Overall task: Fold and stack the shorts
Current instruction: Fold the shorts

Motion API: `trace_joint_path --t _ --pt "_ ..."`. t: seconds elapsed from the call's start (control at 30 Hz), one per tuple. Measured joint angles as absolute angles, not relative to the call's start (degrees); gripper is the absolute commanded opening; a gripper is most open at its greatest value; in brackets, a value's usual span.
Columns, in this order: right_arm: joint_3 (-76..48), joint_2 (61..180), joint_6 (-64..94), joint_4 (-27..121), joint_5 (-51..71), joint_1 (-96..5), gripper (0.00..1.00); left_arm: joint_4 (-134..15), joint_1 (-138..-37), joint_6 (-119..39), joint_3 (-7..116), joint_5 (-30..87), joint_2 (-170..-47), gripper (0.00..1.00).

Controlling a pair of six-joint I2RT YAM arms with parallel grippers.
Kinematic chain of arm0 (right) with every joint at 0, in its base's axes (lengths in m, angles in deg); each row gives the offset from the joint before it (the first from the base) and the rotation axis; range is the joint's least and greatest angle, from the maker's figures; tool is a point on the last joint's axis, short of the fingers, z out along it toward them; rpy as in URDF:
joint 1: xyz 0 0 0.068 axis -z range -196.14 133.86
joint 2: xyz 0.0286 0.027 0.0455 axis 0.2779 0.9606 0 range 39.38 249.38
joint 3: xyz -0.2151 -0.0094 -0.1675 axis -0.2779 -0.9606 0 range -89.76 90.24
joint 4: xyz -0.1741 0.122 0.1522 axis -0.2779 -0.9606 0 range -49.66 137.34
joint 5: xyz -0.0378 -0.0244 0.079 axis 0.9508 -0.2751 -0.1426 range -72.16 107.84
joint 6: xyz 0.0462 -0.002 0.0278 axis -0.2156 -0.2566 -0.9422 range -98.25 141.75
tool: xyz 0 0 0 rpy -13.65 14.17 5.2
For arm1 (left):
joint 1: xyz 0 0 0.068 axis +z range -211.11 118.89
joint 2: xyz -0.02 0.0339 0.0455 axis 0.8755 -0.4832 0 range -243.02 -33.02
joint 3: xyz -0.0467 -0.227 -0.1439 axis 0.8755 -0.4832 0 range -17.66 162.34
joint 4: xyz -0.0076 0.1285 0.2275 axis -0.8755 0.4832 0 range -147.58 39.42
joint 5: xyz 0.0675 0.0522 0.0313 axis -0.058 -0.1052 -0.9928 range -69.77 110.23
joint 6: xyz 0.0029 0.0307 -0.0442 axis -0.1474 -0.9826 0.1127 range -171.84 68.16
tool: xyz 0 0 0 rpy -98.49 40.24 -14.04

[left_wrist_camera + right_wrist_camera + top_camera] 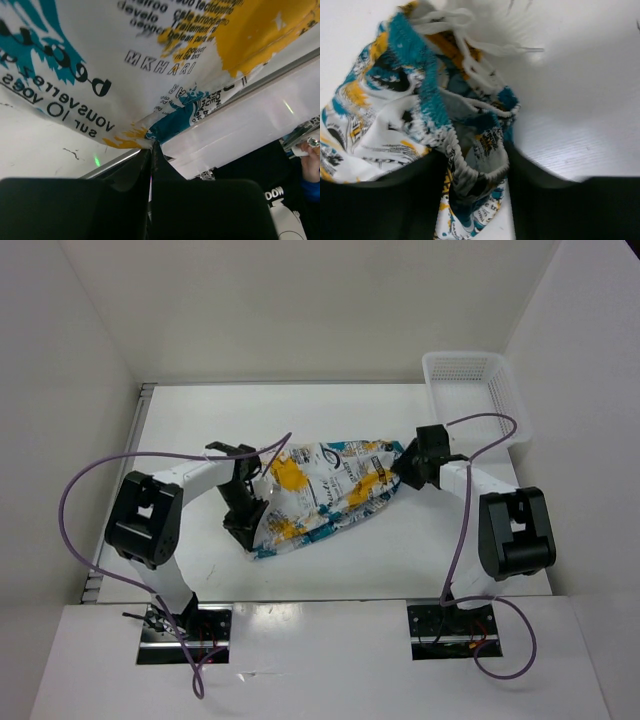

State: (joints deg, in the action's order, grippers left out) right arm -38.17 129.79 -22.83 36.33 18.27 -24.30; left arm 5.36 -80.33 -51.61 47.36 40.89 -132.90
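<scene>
White walls (300, 300) box in a white bench (480, 560), seen from above. Two white-and-black robot arms rise from its near edge, the left arm (150, 520) and the right arm (515, 530), each reaching inward toward the middle. Stretched between them are the shorts (320, 490), white fabric printed in teal, yellow-orange and black lettering. They are pulled out lengthwise over the centre of the bench, probably to spread the cloth before a fold. A white plastic mesh basket (505, 390) sits at the far right corner, well apart from the shorts. The left pincer (151, 150) is closed tight on a thin corner of the hem (145, 132), with the print spreading away above it. The right pincer (475, 170) stands partway apart, its gap packed with the bunched elastic waistband (450, 145), which it appears to grip. A white drawstring (470, 40) trails loose from that waistband.
</scene>
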Motion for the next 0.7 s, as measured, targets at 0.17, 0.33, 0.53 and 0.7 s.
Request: trace_joint_path --t 0.17,0.33,0.53,0.7 --pt "-38.87 130.71 -25.49 36.09 19.16 -24.3 0.72 2.8 -80.81 -51.7 45.56 38.92 -133.81 0.31" --pt "-40.38 132.91 -27.07 37.08 18.62 -24.23 0.78 2.1 -80.79 -51.66 44.69 38.09 -134.14 0.45" --pt "-39.0 134.99 -27.53 38.21 18.18 -24.23 0.68 3.96 -80.28 -51.64 44.8 37.66 -134.05 0.46" --pt "-37.99 137.18 -26.56 38.04 17.52 -24.08 0.24 8.33 -74.58 -51.64 54.42 38.97 -133.84 0.49"
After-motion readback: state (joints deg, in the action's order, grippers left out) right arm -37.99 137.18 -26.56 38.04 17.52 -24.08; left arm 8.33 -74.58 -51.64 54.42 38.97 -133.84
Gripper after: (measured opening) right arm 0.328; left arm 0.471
